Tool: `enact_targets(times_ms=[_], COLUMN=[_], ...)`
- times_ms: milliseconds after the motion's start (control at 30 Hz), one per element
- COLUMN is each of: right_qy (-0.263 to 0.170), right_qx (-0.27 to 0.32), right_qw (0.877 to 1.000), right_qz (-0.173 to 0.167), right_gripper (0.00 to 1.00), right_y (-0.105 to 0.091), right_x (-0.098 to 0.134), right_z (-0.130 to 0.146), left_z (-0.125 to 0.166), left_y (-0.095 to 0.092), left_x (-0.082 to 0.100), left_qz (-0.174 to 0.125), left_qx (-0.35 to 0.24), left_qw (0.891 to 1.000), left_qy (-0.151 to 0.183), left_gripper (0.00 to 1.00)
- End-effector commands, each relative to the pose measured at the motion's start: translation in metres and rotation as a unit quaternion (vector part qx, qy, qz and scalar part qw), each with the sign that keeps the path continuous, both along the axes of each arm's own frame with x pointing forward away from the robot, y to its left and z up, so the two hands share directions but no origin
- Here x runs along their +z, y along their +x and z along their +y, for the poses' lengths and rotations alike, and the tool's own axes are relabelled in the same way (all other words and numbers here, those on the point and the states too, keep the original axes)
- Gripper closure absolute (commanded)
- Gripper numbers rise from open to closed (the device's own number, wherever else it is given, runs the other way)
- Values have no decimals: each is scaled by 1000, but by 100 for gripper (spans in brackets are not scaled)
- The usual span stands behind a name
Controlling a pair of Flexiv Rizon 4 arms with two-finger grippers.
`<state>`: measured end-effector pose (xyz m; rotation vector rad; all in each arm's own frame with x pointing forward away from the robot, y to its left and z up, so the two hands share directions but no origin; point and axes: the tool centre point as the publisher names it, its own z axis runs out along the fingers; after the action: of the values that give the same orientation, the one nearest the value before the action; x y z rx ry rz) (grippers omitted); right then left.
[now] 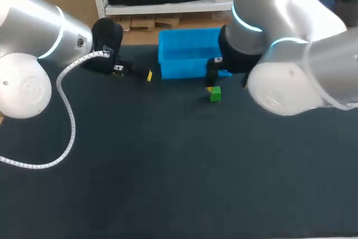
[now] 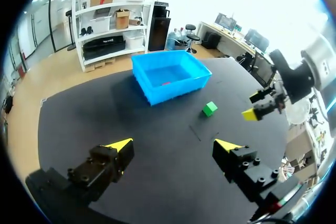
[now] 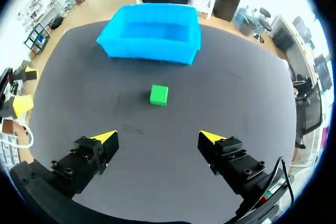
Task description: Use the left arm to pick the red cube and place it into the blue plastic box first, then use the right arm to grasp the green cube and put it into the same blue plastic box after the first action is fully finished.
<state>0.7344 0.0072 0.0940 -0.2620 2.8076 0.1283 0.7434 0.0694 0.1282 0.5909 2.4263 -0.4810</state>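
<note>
The blue plastic box [image 1: 187, 55] stands at the table's far middle. A small red cube [image 2: 166, 83] lies inside it, seen in the left wrist view. The green cube [image 1: 215, 94] rests on the dark mat just in front of the box. My right gripper [image 3: 157, 139] hangs open above and short of the green cube [image 3: 158, 95], with nothing between its fingers. My left gripper [image 2: 176, 145] is open and empty too, off to the left of the box [image 2: 170, 77]. From there the green cube [image 2: 209, 108] lies ahead and the right gripper [image 2: 257, 106] beyond it.
The black mat [image 1: 168, 166] covers the whole table. A white coiled cable [image 1: 70, 116] from the left arm loops over the mat's left side. My right arm's big elbow [image 1: 291, 76] hides the far right of the table in the head view.
</note>
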Motion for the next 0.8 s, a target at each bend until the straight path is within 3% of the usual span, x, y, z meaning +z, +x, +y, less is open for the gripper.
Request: enact_targets(times_ms=[33,367,800], right_qy=[15,4,-17], right_qx=[3,-15,-19], right_qw=[1000,1000,999], right_qz=[-7,-12,-30], right_gripper=[0,0,0], right_y=[17,39,65], right_x=[-16,-49,-65], right_z=[10,14,22], left_z=[1,1,1], left_y=[0,0,0], left_x=[0,0,0], left_qz=[-1,-1,-1], left_qx=[-3,-3,-3], left_qw=[1000,1000,1000], left_qy=[-3,-3,-3], left_gripper=[0,0,0])
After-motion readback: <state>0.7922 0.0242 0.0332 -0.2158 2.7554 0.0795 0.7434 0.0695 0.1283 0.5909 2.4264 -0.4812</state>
